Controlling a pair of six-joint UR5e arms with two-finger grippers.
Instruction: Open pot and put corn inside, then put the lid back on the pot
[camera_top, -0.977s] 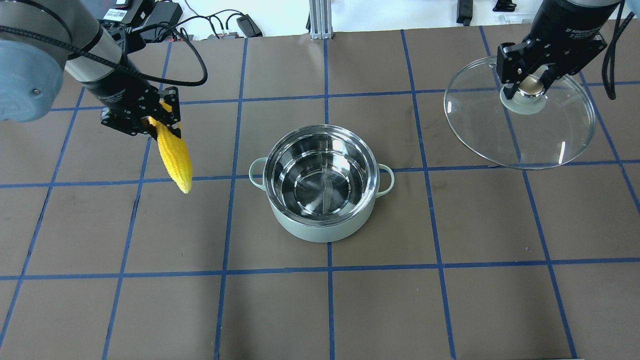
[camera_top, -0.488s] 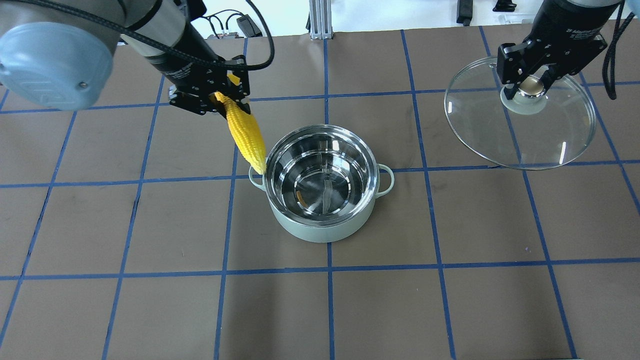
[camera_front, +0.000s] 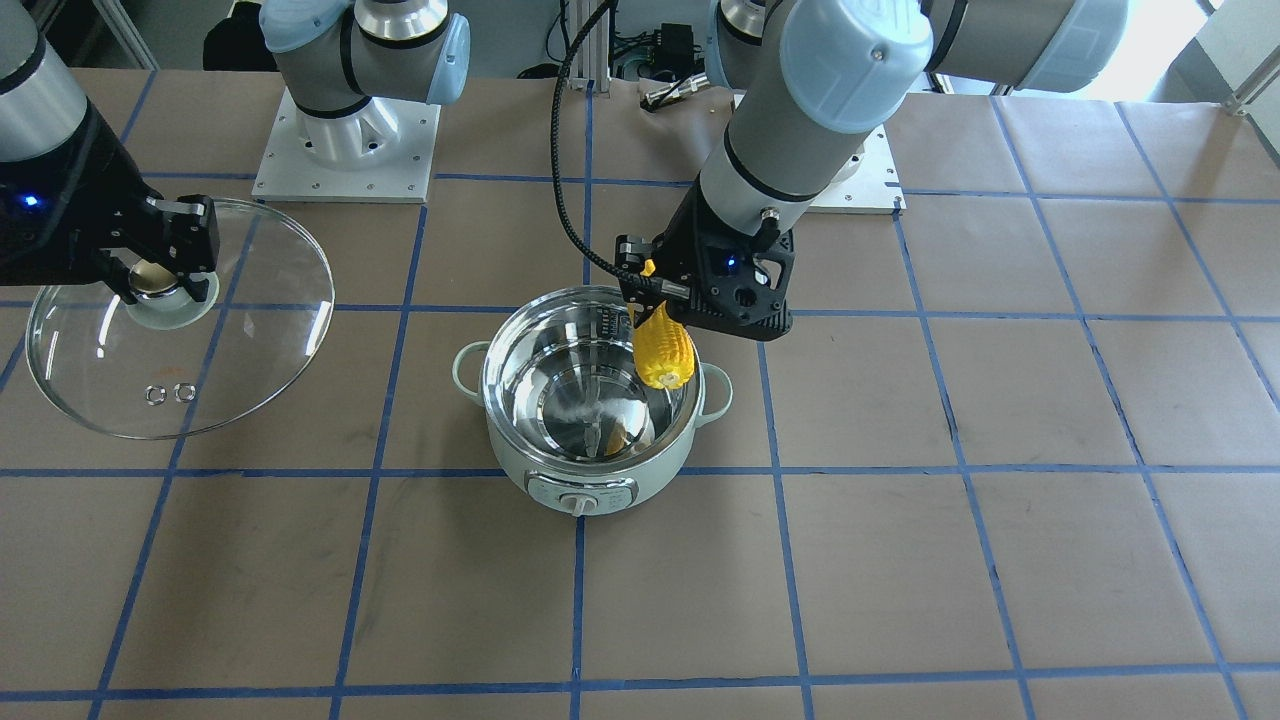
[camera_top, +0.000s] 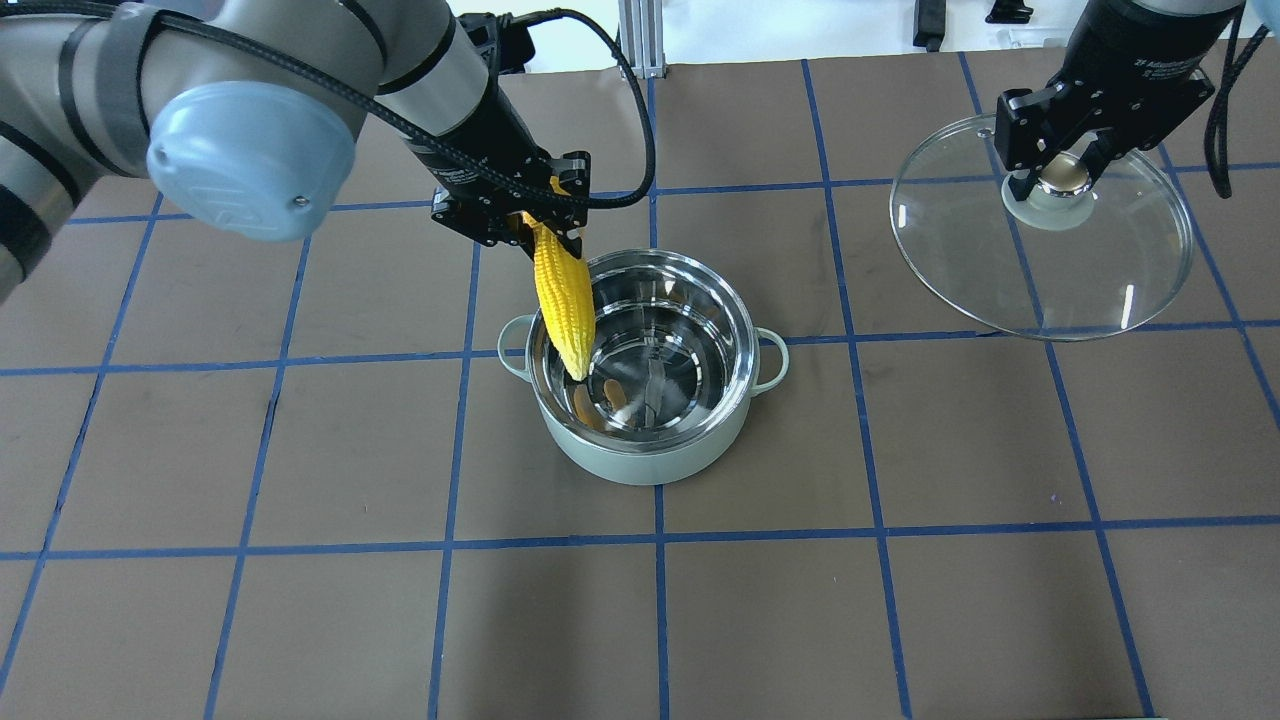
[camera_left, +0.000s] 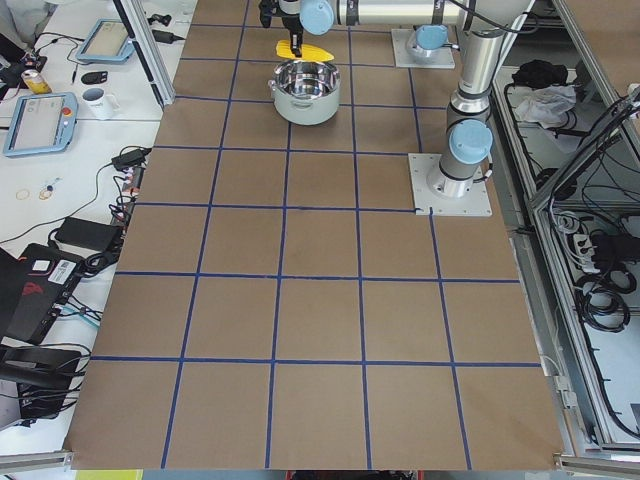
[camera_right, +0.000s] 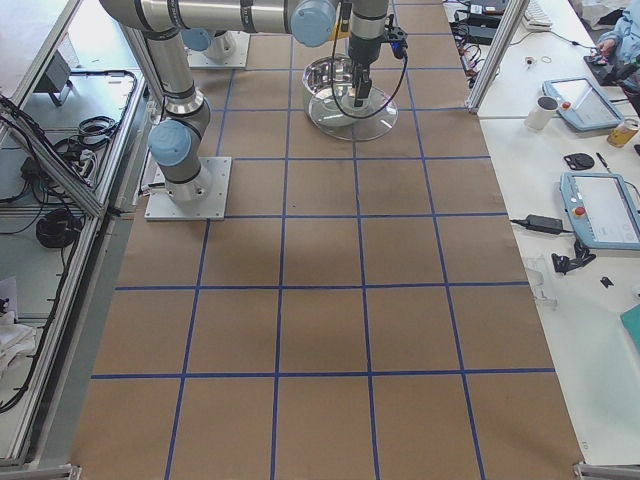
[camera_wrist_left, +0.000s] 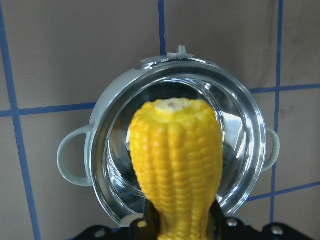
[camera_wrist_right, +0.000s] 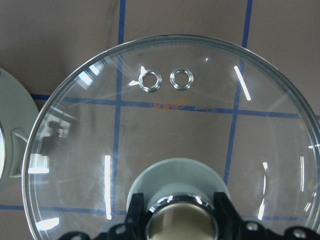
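While the gridded brown desk (camera_top: 300, 450) spreads beneath, the glass lid (camera_top: 1100, 270) is held well apart, its knob (camera_top: 1062, 176) clamped between the right fingers (camera_top: 1024, 168); the mint pot (camera_top: 650, 465) stands open mid-desk, and the left fingers (camera_top: 514, 228) pinch the corn (camera_top: 562, 305) by its tip, butt slanting down over the pot's mouth

Grey arms (camera_front: 790, 150) (pale-blue caps (camera_front: 850, 55)) bear black pincers (camera_top: 543, 226).

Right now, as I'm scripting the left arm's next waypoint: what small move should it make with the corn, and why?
Probably ease the left claw down toward the middle of the pot before releasing: the corn hangs butt-down over its opening, close to the rim, not yet resting inside. The right claw holds the lid off to the side.
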